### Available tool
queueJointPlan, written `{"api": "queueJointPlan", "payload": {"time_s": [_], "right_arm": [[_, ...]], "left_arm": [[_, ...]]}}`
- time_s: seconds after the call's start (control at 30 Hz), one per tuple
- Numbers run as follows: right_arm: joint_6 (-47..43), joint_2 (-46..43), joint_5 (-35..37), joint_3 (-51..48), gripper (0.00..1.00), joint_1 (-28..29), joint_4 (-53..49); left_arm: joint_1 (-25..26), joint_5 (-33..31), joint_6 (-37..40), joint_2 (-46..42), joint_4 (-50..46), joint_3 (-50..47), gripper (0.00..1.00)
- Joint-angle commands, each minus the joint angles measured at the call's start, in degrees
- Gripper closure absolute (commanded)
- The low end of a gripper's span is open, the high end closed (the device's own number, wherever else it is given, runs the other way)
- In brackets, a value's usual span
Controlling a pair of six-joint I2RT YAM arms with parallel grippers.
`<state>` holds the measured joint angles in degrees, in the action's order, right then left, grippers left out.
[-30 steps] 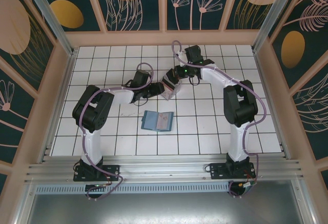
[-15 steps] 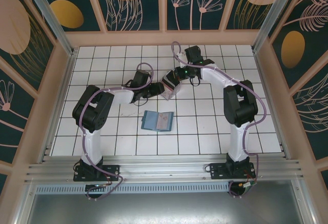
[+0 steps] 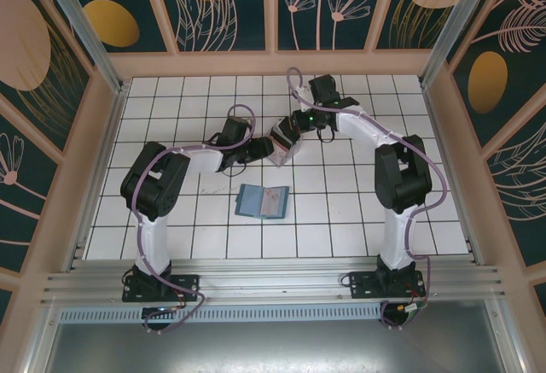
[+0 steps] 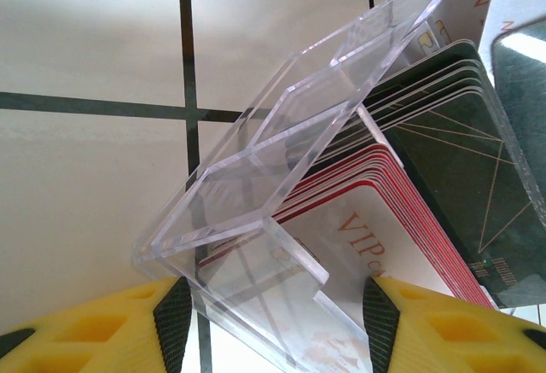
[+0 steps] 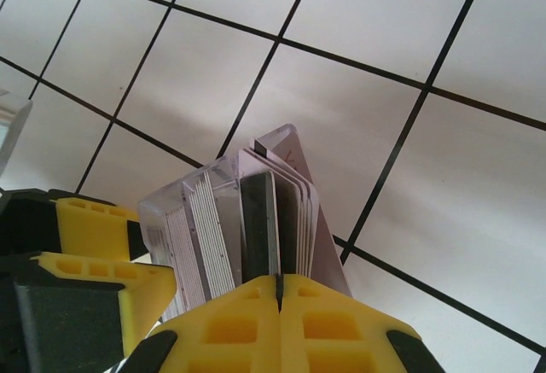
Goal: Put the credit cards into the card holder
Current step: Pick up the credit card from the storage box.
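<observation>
Top view, vs a second ago: the right arm's wrist has nudged slightly toward 1 o'clock. Nothing else has moved.

Left claw [image 4: 277, 317] is grasping the clear box [image 4: 256, 177], one pad on each side wall, and holds it on the table [image 3: 341, 219]. The credit cards [image 4: 375, 211] stand packed inside, a red-edged stack and a dark stack.

Right claw [image 5: 279, 292] is clenched, fingertips together over the box. It looks nipped on the top edge of one dark card [image 5: 258, 219], which is in among the others and not clear of them.

The wallet [image 3: 263, 201] lies open on the table at 6 o'clock from both claws, well apart. There's a pinkish patch on its right half; can't tell if that's a card.

Judgement: the small shift reads as the start of a pull-out. The card must still come free of the box and travel down to the wallet's slots.
</observation>
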<state>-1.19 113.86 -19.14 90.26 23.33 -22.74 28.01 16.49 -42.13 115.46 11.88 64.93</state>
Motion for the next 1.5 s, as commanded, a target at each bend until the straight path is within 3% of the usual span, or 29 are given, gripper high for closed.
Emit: {"api": "queueJointPlan", "payload": {"time_s": [0.0,0.43,0.87,1.0,1.23,1.47], "right_arm": [[0.21,-3.30,-2.69,0.07,0.99,-0.89,0.24],[5.00,-4.71,-13.14,-2.79,1.00,-4.01,5.58],[10.65,-7.24,-22.25,-5.96,1.00,-6.59,11.21],[13.54,-8.95,-25.69,-7.67,1.00,-7.70,13.87],[23.13,-12.25,-34.38,-12.72,1.00,-9.70,24.20],[28.83,-14.41,-38.90,-15.45,1.00,-9.94,30.56]], "left_arm": [[-0.24,-0.14,0.01,1.09,-3.10,-0.94,0.42],[-0.24,1.04,-0.63,-0.29,-2.50,-1.11,0.42],[-0.24,2.85,-0.97,-10.27,-2.38,-1.99,0.34],[-0.41,5.58,-4.56,-16.74,6.68,-6.12,0.32],[-1.16,19.43,-13.42,-16.45,25.79,-7.16,0.33],[-1.47,22.77,-19.83,-12.92,35.53,-6.29,0.36]]}}
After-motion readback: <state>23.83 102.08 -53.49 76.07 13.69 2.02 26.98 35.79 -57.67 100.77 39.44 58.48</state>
